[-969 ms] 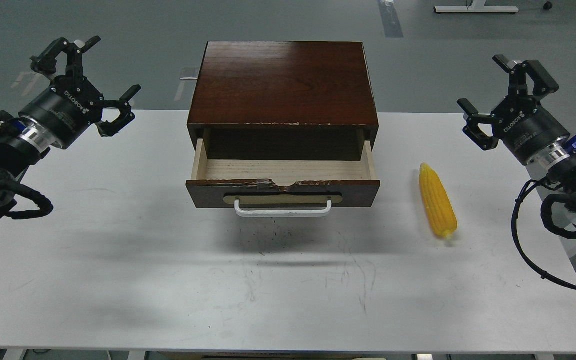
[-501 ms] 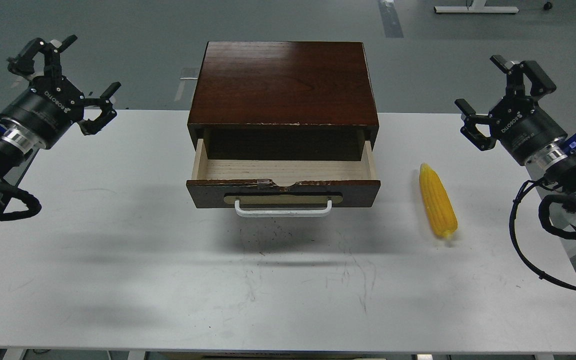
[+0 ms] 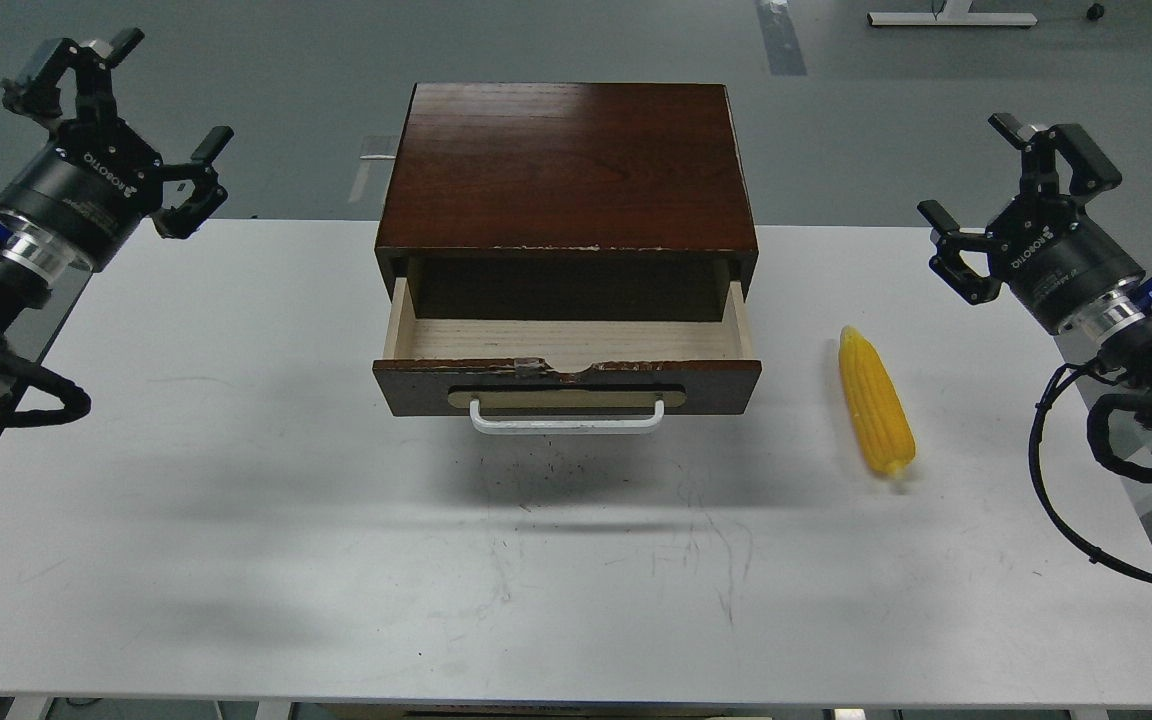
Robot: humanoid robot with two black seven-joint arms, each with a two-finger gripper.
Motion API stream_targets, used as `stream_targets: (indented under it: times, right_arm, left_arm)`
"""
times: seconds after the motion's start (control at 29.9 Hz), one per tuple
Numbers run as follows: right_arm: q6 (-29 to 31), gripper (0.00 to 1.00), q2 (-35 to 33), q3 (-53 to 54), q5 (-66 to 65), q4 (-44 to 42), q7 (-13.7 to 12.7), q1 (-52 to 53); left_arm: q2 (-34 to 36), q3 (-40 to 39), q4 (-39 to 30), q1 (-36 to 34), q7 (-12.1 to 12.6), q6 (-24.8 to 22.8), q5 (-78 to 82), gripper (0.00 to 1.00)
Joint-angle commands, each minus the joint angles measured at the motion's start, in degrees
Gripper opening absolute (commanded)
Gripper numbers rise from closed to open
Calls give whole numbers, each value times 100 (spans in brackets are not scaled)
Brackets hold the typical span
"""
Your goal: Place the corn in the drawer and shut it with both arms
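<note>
The yellow corn lies on the white table, right of the drawer, its pointed end away from me. The drawer stands pulled open from the dark brown cabinet; its pale wood inside holds nothing. Its white bar handle faces me. My left gripper is open and holds nothing, raised over the table's far left corner. My right gripper is open and holds nothing, raised at the table's right side, behind and to the right of the corn.
The white table carries only the cabinet and the corn. Black cables hang from both arms at the left edge and right edge. Grey floor lies beyond the table.
</note>
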Motion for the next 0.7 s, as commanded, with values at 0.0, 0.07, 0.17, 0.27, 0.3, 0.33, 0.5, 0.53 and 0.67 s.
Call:
stream_targets:
  times: [0.0, 0.07, 0.17, 0.27, 0.3, 0.33, 0.5, 0.53, 0.67]
  right_arm:
    - [0, 100, -150, 16, 0, 11, 2, -12]
    - [0, 100, -202, 25, 0, 11, 11, -12]
    - [0, 100, -229, 25, 0, 28, 11, -12]
    - [0, 100, -229, 16, 0, 72, 11, -12]
    - [0, 100, -229, 16, 0, 90, 11, -12]
    - [0, 100, -229, 16, 0, 99, 11, -3]
    - [0, 100, -282, 8, 0, 160, 11, 6]
    - [0, 100, -334, 8, 0, 204, 11, 6]
    - [0, 100, -589, -10, -96, 345, 11, 163]
  left_arm:
    - [-7, -158, -256, 124, -5, -1, 4, 100]
    - [-16, -237, -273, 168, -13, -1, 4, 100]
    - [-24, -308, -274, 203, -13, -1, 12, 100]
    - [-42, -308, -282, 238, -13, -1, 12, 100]
    - [-42, -308, -291, 238, -13, -1, 12, 100]
    - [-42, -308, -300, 238, -13, -1, 12, 100]
    - [-51, -317, -318, 238, -13, -1, 12, 100]
    - [-60, -317, -318, 238, -13, -1, 21, 100]
    - [-77, -317, -318, 238, -13, -1, 30, 100]
